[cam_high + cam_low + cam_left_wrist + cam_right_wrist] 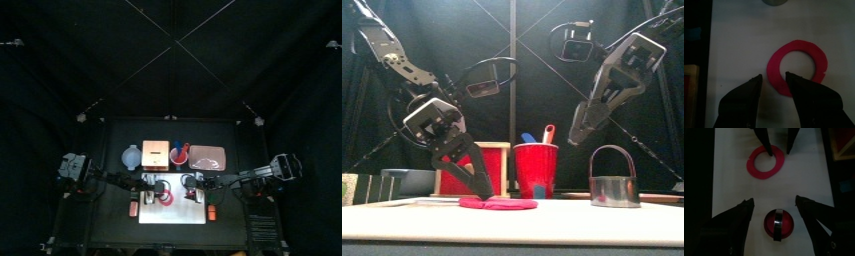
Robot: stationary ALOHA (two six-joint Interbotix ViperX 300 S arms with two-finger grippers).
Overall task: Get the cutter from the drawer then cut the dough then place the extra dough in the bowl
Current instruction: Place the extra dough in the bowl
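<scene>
White board (731,178): cutter (613,190) with red dough (769,224) inside

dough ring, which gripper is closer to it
Left. The left gripper is down at the dough ring, with the ring's rim between its open jaws. The right gripper hangs raised near the cutter, apart from the ring.

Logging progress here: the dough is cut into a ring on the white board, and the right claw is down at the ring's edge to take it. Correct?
Wrong claw: the left claw is down at the dough ring's edge, jaws open, as the left wrist view shows. The right claw hangs open above the cutter. The ring does lie on the white board.
</scene>
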